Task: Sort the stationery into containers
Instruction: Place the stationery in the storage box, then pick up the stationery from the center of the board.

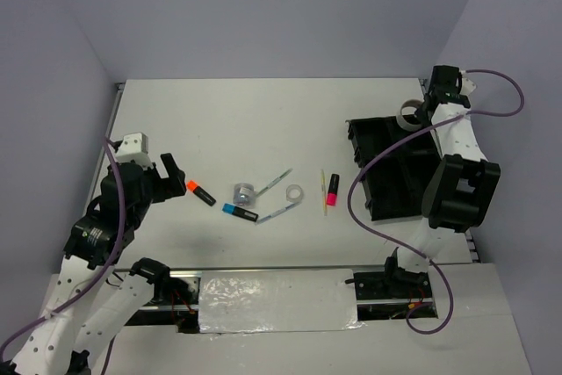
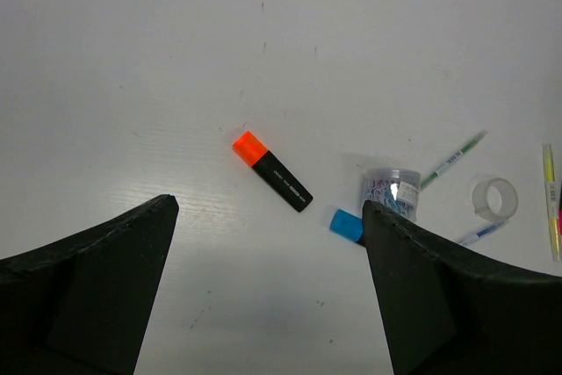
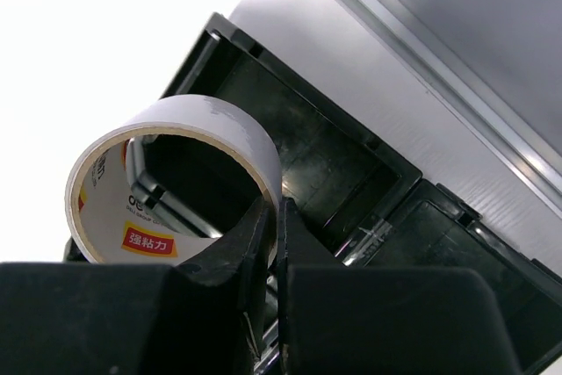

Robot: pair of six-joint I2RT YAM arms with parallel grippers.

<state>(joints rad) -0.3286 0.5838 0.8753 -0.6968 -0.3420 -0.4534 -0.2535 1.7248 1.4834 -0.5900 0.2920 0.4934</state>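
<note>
My right gripper is shut on a white tape roll, pinching its wall and holding it above the far end of the black organiser tray; the tray's compartments show in the right wrist view. My left gripper is open and empty, just left of the orange-capped highlighter, also in the left wrist view. Mid-table lie a blue-capped highlighter, a small clear jar of coloured bits, two slim white pens, a small clear tape roll, a yellowish stick and a pink-capped highlighter.
The table's far edge and grey walls lie behind the tray. The right arm's cable loops over the tray's left side. A taped strip runs along the near edge between the arm bases.
</note>
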